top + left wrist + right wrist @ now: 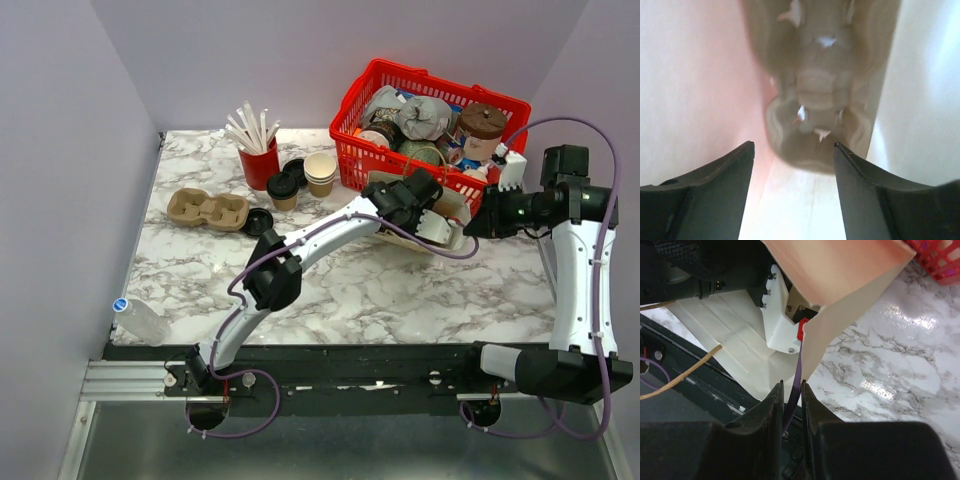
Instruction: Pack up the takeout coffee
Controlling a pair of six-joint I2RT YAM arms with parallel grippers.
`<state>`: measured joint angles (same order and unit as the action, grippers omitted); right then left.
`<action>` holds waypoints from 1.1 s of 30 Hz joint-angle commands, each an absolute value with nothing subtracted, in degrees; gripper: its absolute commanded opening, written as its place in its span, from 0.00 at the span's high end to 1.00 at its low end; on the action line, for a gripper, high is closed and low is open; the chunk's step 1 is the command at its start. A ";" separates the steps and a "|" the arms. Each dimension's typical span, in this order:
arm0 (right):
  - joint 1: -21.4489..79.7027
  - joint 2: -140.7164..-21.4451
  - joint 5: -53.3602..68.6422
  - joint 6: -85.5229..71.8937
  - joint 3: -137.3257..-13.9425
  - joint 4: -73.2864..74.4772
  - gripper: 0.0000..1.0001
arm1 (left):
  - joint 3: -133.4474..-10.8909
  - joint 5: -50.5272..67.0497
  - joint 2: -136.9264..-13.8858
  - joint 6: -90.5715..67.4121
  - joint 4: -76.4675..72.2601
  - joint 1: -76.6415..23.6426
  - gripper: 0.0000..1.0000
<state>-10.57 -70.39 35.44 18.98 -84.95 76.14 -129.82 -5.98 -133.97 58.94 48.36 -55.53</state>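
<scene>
Wrist views: left gripper point(794, 150) spread wide inside bag point(690, 75); right gripper point(791, 387) pinches its edge.

- No legible txt, brand, no. or sign in any view.
- Red basket point(372, 90), far right: packets point(466, 150) inside carry colour print, too small to read.
- Takeout coffee point(284, 197), far left-centre of surface: no wording made out on its side.
- Clear bottle point(140, 322), near left edge: too small to tell any label txt.
- Paper bag point(850, 270), right of centre: no lettering legible on faces in view; left wrist view too blurred to read anything.
</scene>
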 commanded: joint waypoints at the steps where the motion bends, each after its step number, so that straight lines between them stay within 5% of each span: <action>1: -10.46 -71.98 35.24 19.25 -87.62 78.49 0.85 | -136.05 -1.07 -131.49 51.77 51.50 -55.11 0.23; 16: -10.46 -75.58 31.56 19.78 -92.63 78.75 0.85 | -133.68 23.90 -118.92 42.28 61.17 -54.49 0.12; 27: -10.46 -80.24 30.50 21.27 -95.36 79.89 0.83 | -135.44 40.50 -117.86 17.76 50.19 -48.96 0.08; 32: -10.55 -81.12 28.84 21.10 -95.10 79.81 0.83 | -135.44 39.12 -117.69 15.38 48.16 -48.78 0.08; 33: -10.46 -81.04 29.00 21.01 -95.27 79.80 0.77 | -135.35 37.72 -117.69 15.47 48.25 -48.69 0.09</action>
